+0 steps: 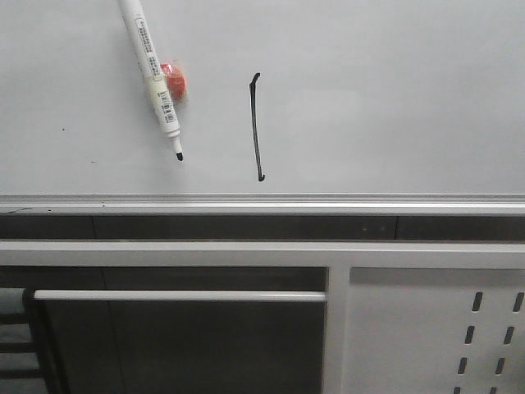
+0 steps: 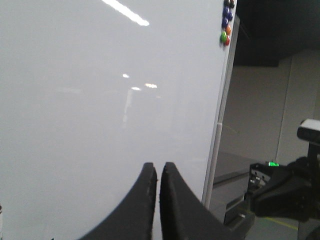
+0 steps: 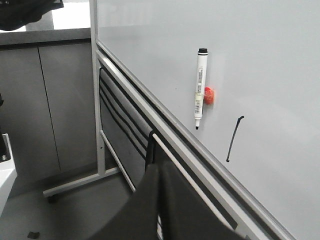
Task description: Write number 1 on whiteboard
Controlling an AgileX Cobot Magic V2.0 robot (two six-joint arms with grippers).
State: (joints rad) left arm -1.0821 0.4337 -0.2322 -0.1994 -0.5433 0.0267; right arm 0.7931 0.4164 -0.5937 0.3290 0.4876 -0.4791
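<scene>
The one readable sign is the number 1, a thin black hand-drawn stroke on the whiteboard, with a small hook at its top and a tiny foot at its bottom. The marker stuck to the board beside it carries a printed label with a barcode, but the print is too small and blurred to read, perhaps a brand name.

A marker clings to the whiteboard beside the number 1.
</scene>
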